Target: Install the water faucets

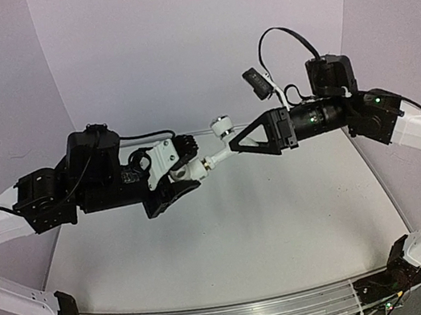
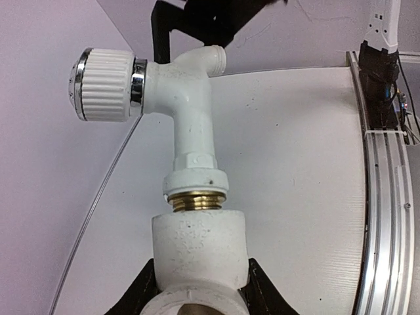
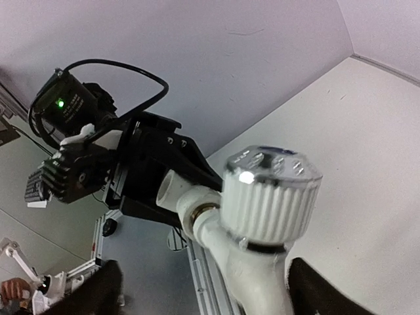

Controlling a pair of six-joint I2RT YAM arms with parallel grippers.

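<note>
My left end effector (image 2: pixel 197 296) was clamped on the short white cylindrical plastic fitting (image 2: pixel 197 249), a black finger (image 2: pixel 141 295) on each side, holding it in the air above the white surface (image 1: pixel 232 235). The small white plastic tap (image 2: pixel 190 111) stood in the fitting's mouth, with a ring of brass-coloured thread (image 2: pixel 195 199) showing between them. Its round ribbed knob (image 2: pixel 105 85) stuck out sideways, and the bent spout (image 2: pixel 213 59) pointed toward my right arm. My right end effector (image 3: pixel 207 292) sat around the tap's body below the knob. Its fingers (image 3: pixel 98 289) were spread apart, with a clear gap on one side, so it gripped nothing. Both arms met at mid-height over the middle of the surface.
</note>
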